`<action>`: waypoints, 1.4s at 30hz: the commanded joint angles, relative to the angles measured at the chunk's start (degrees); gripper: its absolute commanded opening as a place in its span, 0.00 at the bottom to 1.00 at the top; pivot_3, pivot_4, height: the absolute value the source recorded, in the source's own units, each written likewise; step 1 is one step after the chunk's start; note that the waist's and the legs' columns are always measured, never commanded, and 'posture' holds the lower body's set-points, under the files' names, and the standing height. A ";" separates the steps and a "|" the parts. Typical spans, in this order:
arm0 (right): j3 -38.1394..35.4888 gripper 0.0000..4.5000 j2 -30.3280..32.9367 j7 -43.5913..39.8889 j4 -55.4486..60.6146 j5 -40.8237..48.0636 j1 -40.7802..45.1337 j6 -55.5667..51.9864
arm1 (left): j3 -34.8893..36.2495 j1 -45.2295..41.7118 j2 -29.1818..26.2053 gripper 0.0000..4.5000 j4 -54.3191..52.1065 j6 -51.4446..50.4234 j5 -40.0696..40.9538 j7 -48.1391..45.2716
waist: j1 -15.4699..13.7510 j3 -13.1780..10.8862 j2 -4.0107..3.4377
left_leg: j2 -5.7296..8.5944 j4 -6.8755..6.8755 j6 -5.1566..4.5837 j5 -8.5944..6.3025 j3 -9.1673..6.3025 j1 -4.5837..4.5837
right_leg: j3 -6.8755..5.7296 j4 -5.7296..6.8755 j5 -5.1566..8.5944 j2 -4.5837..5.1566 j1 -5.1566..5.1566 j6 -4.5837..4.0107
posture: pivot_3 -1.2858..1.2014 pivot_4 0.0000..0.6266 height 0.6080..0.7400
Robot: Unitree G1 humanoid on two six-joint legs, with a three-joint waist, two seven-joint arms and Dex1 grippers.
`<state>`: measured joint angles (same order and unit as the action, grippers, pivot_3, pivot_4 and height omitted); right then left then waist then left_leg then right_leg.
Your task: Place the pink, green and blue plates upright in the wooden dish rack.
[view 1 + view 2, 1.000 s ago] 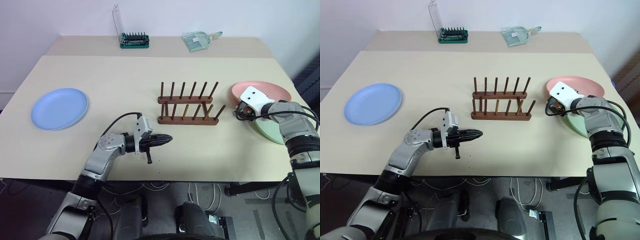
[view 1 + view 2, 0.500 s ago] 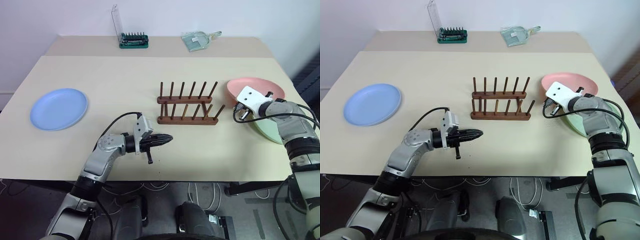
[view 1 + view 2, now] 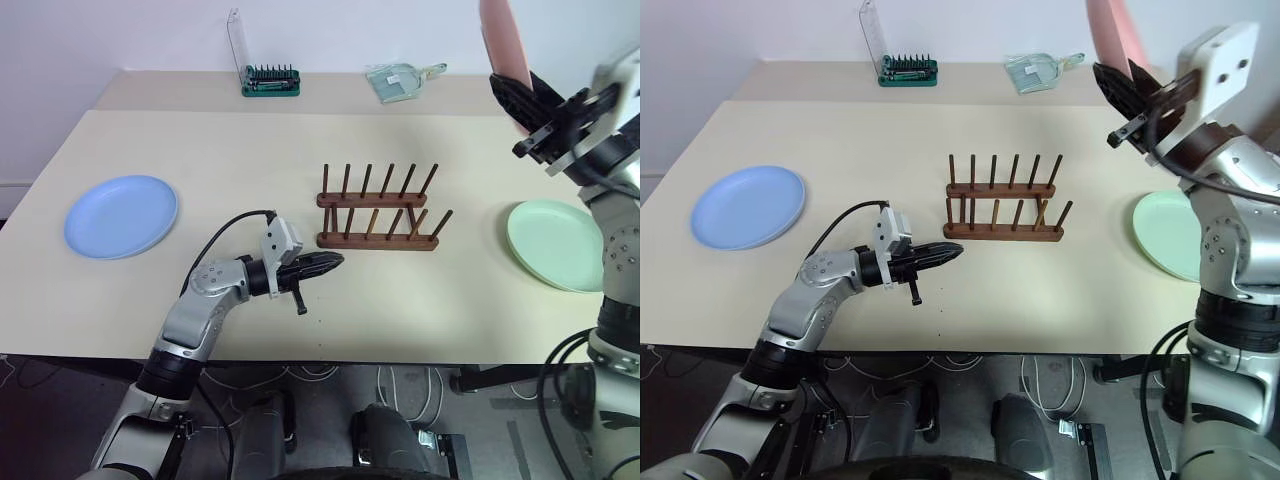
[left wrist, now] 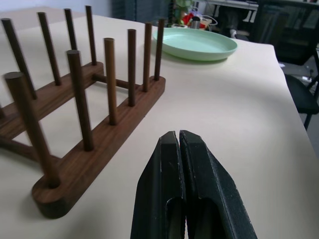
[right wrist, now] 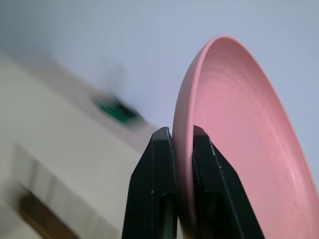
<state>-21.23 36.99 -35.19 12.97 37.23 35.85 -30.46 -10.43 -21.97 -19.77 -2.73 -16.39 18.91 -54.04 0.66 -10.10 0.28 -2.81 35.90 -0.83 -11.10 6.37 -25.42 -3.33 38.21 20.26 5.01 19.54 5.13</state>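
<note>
My right gripper is raised high above the table's right side, shut on the rim of the pink plate, which it holds on edge; the right wrist view shows the pink plate pinched between the two fingers. The green plate lies flat on the table at the right. The blue plate lies flat at the left. The wooden dish rack stands empty in the middle. My left gripper is shut and empty, level, just left of the rack's near end; the left wrist view shows the rack and the green plate.
A green tool holder with a clear lid and a clear packet sit at the table's far edge. Bare tabletop lies between the rack and the blue plate.
My right gripper closed on the pink plate's rim, lifted it off the green plate and swung it high, turning it on edge. The left gripper has hardly moved.
</note>
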 commanded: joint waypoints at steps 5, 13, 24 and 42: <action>-9.63 0.01 -8.12 13.15 7.28 28.19 -2.97 -11.48 | 0.78 -0.39 0.06 0.01 -3.49 -0.55 1.76 0.21 | 0.06 0.00 -0.01 | 0.01 -0.04 -0.05 -0.03 -0.01 -0.02 | -0.01 -0.01 0.00 0.01 0.03 0.00 | 0.52 0.24 0.94; -8.78 0.01 -11.47 22.51 9.11 38.38 -6.63 -11.17 | 1.15 -0.14 -0.07 0.01 -4.07 -0.63 2.97 0.06 | 0.18 -0.01 -0.03 | 0.01 -0.07 -0.06 -0.03 0.01 -0.02 | 0.00 0.01 0.00 -0.02 0.08 0.00 | 0.52 0.24 0.94; -6.48 0.01 -12.38 23.85 6.31 38.17 -8.25 -8.57 | 1.60 0.42 -0.68 0.01 -3.62 0.87 3.60 -0.67 | 0.18 -0.01 -0.03 | 0.02 -0.10 -0.06 -0.03 0.02 -0.04 | 0.01 0.00 0.00 -0.02 0.12 0.00 | 0.52 0.24 0.94; -5.55 0.01 -14.26 25.21 0.50 34.22 -10.99 -6.58 | 1.43 -0.96 -0.26 0.01 -5.62 -1.94 4.18 0.98 | 0.13 -0.01 -0.03 | 0.03 -0.18 -0.05 -0.02 0.04 -0.06 | 0.02 -0.01 0.00 -0.02 0.16 -0.01 | 0.52 0.24 0.94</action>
<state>-26.44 22.86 -10.20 13.01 71.83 24.73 -38.25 -9.92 -22.18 -20.16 -6.74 -18.56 22.00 -53.15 0.80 -10.11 0.25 -2.78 35.72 -0.88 -11.12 6.41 -25.48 -3.31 38.19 20.26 4.99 19.70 5.13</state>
